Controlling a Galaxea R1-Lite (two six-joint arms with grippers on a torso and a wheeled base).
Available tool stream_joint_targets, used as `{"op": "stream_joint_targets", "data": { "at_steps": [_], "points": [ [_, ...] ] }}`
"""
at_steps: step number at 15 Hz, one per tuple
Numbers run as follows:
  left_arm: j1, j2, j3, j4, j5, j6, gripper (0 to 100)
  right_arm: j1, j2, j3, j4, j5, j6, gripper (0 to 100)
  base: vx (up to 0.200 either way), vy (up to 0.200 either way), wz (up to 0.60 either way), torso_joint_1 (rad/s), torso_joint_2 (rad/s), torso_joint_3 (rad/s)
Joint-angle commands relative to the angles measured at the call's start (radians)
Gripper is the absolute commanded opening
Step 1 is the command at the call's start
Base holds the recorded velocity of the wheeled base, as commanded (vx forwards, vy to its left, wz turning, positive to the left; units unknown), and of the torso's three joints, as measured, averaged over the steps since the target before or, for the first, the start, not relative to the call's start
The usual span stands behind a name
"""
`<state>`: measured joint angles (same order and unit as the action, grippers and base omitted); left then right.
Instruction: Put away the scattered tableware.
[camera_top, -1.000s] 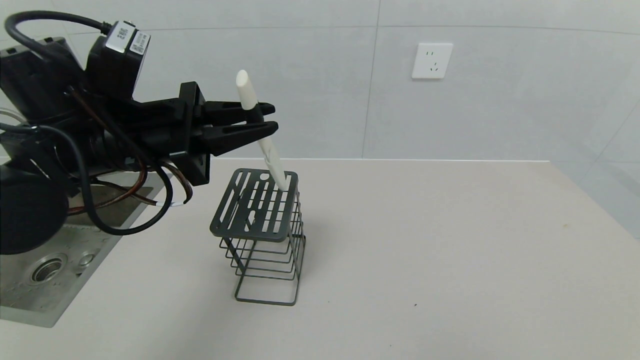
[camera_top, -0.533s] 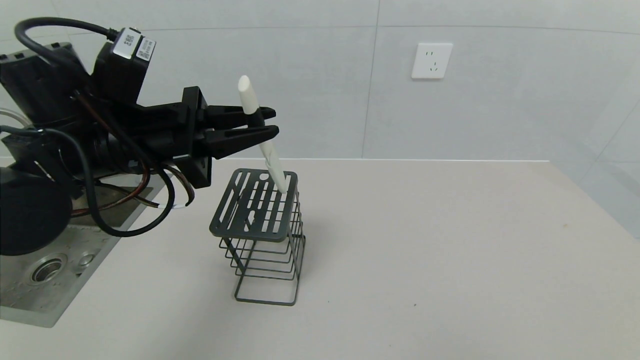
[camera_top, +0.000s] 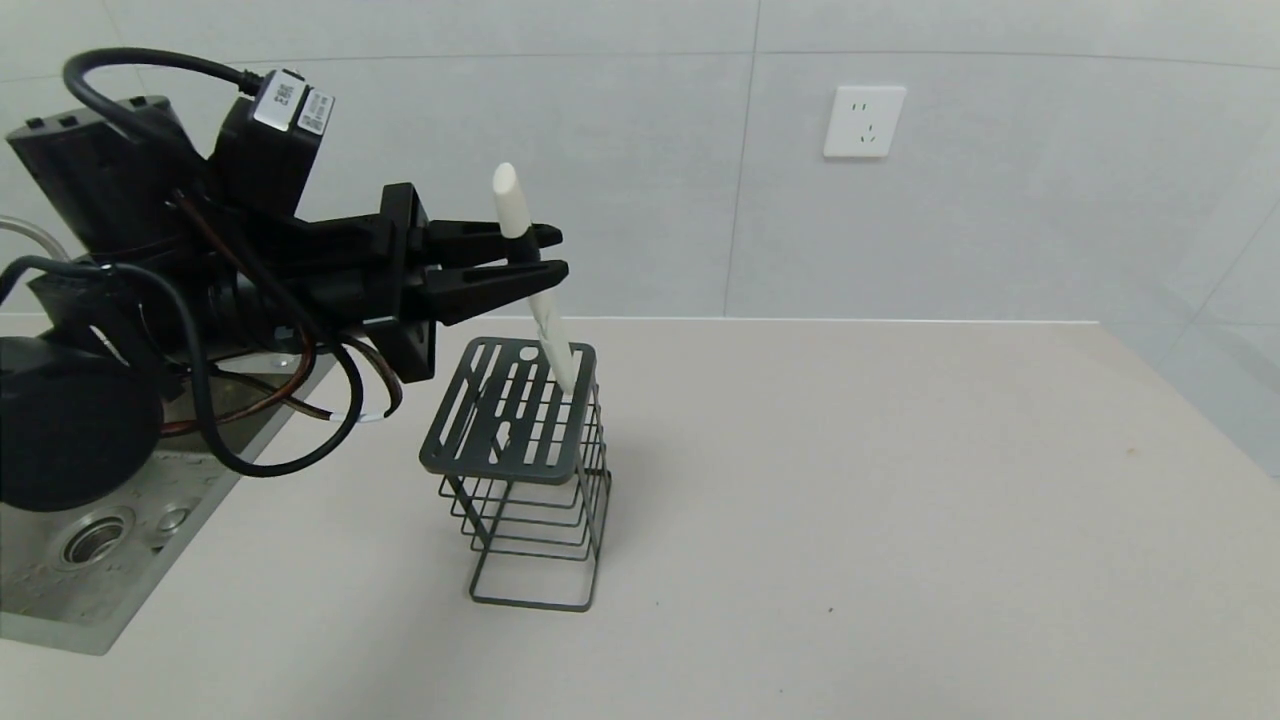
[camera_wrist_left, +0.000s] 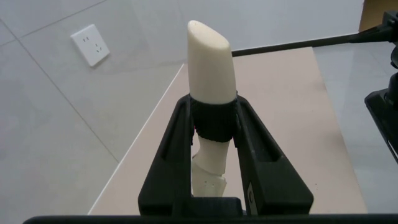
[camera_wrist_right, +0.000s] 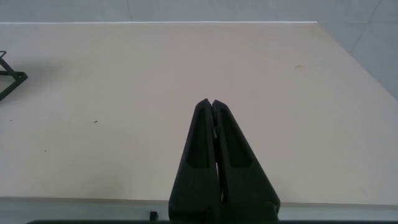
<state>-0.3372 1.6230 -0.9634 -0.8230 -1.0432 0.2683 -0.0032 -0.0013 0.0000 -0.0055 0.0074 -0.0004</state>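
- The left gripper is clamped on the white utensil, its jaws pressed against either side of the handle a little below the upper end.
- The utensil is held tilted rather than upright. Its lower end is at the far right corner of the slotted top of the wire rack. Whether the tip has already entered a slot cannot be told.
- The grip should not be loosened until the tip is clearly seated in a slot, since a utensil released on the plate's surface would probably topple onto the countertop.
- The utensil is best brought nearer to upright before it is lowered, so that its side is not jammed against the slot's edge.
- The descent should be made slowly and straight down. The rack looks light and open-framed, and it could be slid or tipped by any sideways load at its top corner.
- Once the utensil is borne by the rack, the jaws should be opened only a little and drawn back level, so that the upper end is not caught.
- The rack stands near the sink, so a push toward that side is to be avoided.
- The right gripper is closed on nothing above bare countertop and is not needed for this step.
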Motion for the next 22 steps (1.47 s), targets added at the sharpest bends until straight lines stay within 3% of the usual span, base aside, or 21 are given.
{"op": "stream_joint_targets", "data": {
  "at_steps": [1, 6, 9, 11, 22],
  "points": [
    [-0.009, 0.015, 0.000, -0.002, 0.002, 0.000, 0, 0.000, 0.001, 0.000, -0.001, 0.000, -0.001, 0, 0.000, 0.000, 0.00, 0.000, 0.00, 0.000],
    [-0.008, 0.044, 0.002, -0.012, 0.005, 0.006, 0, 0.000, 0.001, 0.000, -0.001, 0.000, 0.000, 0, 0.000, 0.000, 0.00, 0.000, 0.00, 0.000],
    [-0.002, 0.078, 0.000, -0.013, 0.005, 0.057, 0, 0.000, 0.001, 0.000, -0.001, 0.000, -0.001, 0, 0.000, 0.000, 0.00, 0.000, 0.00, 0.000],
    [0.001, 0.094, 0.000, -0.015, 0.005, 0.074, 0, 0.000, 0.001, 0.000, -0.001, 0.000, 0.000, 0, 0.000, 0.000, 0.00, 0.000, 0.00, 0.000],
    [0.001, 0.121, 0.040, -0.051, 0.018, 0.081, 0, 0.002, 0.001, 0.000, -0.001, 0.000, -0.001, 0, 0.000, 0.000, 0.00, 0.000, 0.00, 0.000]
  ]
}}
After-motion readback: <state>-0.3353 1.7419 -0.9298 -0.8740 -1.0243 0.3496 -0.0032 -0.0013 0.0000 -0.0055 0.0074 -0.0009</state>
